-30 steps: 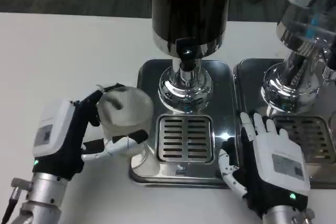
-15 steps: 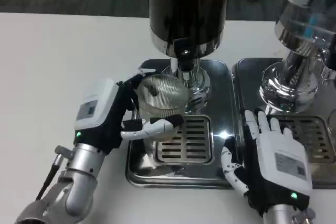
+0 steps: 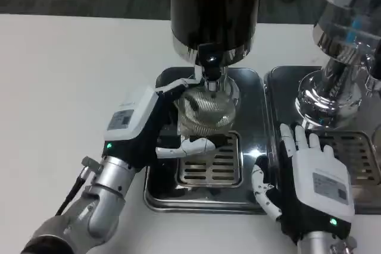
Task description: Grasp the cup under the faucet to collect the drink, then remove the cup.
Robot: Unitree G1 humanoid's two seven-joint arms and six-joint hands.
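Left hand point(image 3: 146, 126), fingers wrapped round cup point(image 3: 205, 110), now moved right under faucet point(image 3: 209, 66); setting it down on the tray and letting go next. Right hand point(image 3: 309, 176) spread flat, idle.

You get bright, even light from above — the white table point(image 3: 71, 87) is nearly washed out and carries only faint shadows. Glare flares off the steel tray point(image 3: 253, 147) and the chrome base point(image 3: 324, 102) at right. The far edge and upper right corner look soft; the cup point(image 3: 205, 110) is slightly blurred.
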